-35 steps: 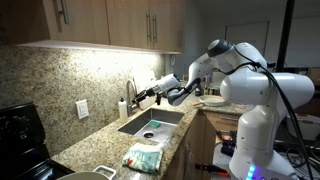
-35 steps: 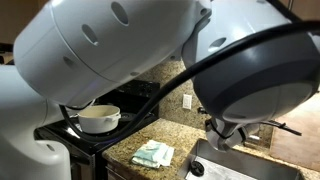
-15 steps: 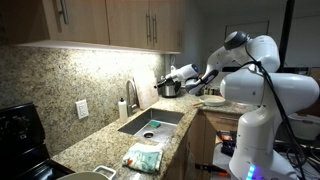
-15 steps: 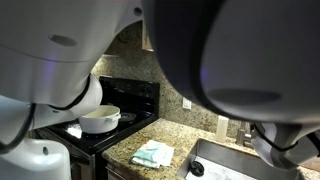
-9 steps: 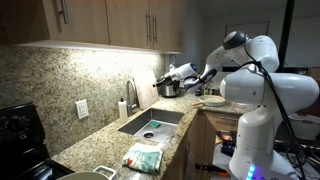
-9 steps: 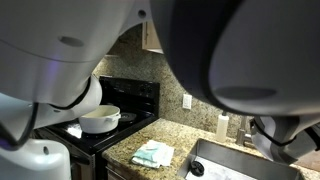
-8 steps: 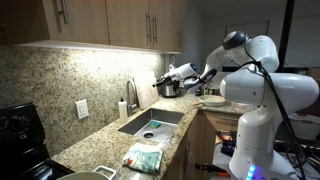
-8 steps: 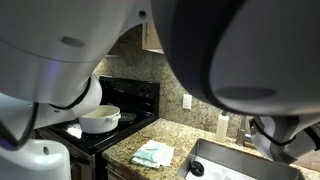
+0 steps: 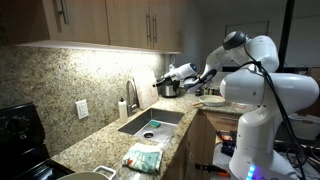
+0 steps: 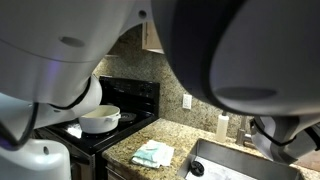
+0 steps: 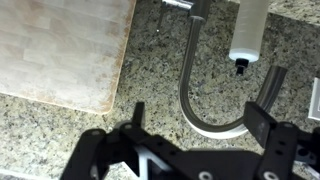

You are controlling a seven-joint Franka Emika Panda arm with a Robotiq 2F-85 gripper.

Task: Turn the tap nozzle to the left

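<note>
Your claw [image 9: 160,86] hangs wide open with nothing in it, raised above the rectangular sunken sink [image 9: 152,123] in an exterior view. In the wrist view the tall, arched tap nozzle of dark brushed metal [image 11: 187,70], which rises from behind the sink, curves between the two black fingers [image 11: 137,112] without touching either. A white soap dispenser bottle [image 11: 250,28] stands just beside it on the speckled granite counter [image 11: 150,70].
</note>
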